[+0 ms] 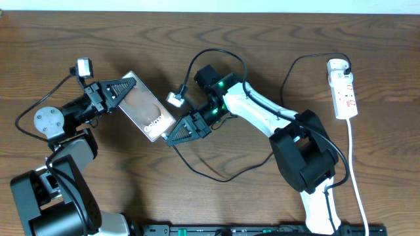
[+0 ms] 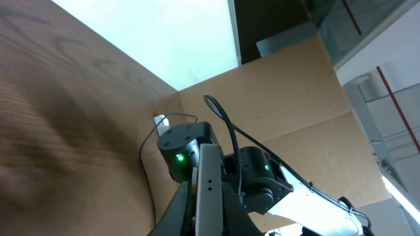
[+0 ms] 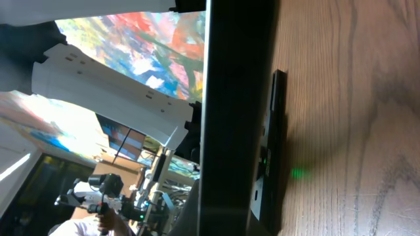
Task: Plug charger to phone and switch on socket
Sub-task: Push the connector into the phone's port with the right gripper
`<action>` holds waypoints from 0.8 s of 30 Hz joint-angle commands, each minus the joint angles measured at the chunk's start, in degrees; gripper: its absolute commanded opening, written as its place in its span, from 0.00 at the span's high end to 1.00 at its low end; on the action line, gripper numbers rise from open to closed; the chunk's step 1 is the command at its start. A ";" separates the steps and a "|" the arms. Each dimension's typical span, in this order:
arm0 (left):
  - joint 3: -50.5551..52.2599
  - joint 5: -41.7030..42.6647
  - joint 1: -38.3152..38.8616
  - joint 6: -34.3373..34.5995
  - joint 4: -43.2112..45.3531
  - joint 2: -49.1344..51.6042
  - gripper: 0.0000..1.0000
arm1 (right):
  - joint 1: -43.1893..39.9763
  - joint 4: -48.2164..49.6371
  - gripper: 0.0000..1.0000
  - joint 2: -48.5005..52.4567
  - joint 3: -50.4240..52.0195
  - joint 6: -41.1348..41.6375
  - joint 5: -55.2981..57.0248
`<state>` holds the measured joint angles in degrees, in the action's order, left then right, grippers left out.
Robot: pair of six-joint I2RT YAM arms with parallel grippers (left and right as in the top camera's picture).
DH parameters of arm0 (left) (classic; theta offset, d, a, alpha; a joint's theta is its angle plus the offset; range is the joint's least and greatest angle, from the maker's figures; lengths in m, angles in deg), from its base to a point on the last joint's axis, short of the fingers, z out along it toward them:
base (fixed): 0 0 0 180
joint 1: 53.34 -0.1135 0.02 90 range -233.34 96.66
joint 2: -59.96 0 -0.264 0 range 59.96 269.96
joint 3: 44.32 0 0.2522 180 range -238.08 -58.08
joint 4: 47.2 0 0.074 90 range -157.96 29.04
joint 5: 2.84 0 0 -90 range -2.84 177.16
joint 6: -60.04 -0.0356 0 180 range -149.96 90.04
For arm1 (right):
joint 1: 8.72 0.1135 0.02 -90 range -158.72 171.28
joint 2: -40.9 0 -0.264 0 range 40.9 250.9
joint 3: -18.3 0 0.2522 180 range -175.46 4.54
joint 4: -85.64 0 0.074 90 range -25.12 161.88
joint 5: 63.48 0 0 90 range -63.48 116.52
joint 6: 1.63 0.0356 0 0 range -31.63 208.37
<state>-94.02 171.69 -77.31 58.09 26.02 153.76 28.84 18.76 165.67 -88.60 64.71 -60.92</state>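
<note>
The phone (image 1: 141, 108) is tilted over the table's left middle, its glossy face with white lettering up. My left gripper (image 1: 125, 85) is shut on its upper left end. In the left wrist view the phone (image 2: 209, 193) shows edge-on as a grey slab between my dark fingers (image 2: 178, 213). My right gripper (image 1: 172, 136) is shut at the phone's lower right end. The charger's thin black cable (image 1: 216, 179) trails down and right from its tips. The right wrist view has a dark phone edge (image 3: 236, 98) down its middle, so the plug tip is hidden. The socket (image 1: 342, 88) lies far right.
The socket's white cord (image 1: 356, 177) runs down the right side toward the front edge. A black cable (image 1: 295, 69) arcs from the socket's top behind my right arm (image 1: 262, 111). The arm bases (image 1: 59, 190) stand at the near edge.
</note>
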 commanded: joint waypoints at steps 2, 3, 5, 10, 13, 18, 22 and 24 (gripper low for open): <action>-1.25 1.20 0.63 -0.81 0.59 -0.59 0.93 | -0.57 0.20 0.99 0.39 -0.28 -0.61 -2.10; -1.25 1.20 0.63 -0.83 0.59 -0.59 0.93 | -0.61 0.17 0.99 0.39 -0.28 -0.61 -2.10; -1.25 1.20 0.63 -1.03 0.59 -0.57 0.93 | -0.74 0.17 0.99 0.39 -0.28 -0.61 -2.10; -1.25 1.20 0.63 -2.10 0.59 -0.57 0.93 | -1.09 -0.11 0.99 0.39 -0.28 -0.59 -2.10; -1.25 1.20 0.63 -2.71 0.57 -0.57 0.93 | -1.16 -0.31 0.99 0.39 -0.28 -0.59 -2.10; -1.25 1.22 0.63 -2.69 0.57 -0.57 0.93 | -1.22 -0.28 0.99 0.39 -0.28 -0.59 -2.10; -1.25 1.42 0.63 -2.45 0.57 -0.57 0.93 | -1.38 -0.24 0.99 0.39 -0.28 -0.61 -2.10; -1.25 1.44 0.63 -2.27 0.57 -0.57 0.93 | -1.55 -0.24 0.99 0.39 -0.28 -0.61 -2.08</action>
<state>-94.02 171.27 -77.22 56.12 26.02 153.76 28.05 18.34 165.67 -88.63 64.73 -60.72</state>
